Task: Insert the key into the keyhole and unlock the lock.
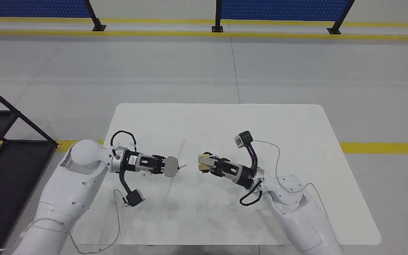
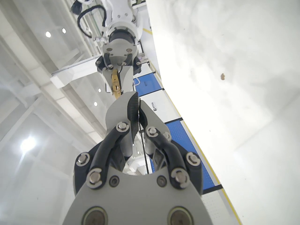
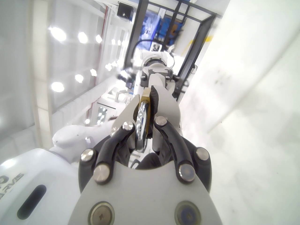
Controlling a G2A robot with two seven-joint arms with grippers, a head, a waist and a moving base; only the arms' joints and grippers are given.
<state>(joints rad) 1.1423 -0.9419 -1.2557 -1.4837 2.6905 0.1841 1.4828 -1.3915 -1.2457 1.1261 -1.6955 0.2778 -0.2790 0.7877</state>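
L arm (image 1: 137, 162) & R arm (image 1: 241, 172) horiz, wrists facing each other; both jaws clamped.

There is one white table (image 1: 287, 127), and over it are two grippers: the left gripper (image 1: 174, 167) and the right gripper (image 1: 203, 163). Count one brass padlock (image 1: 205, 164) and one key (image 1: 183, 167). One small brown speck (image 2: 222, 76) lies on the tabletop. Behind stand two blue barrier panels (image 1: 280, 7) on three black feet (image 1: 97, 26).
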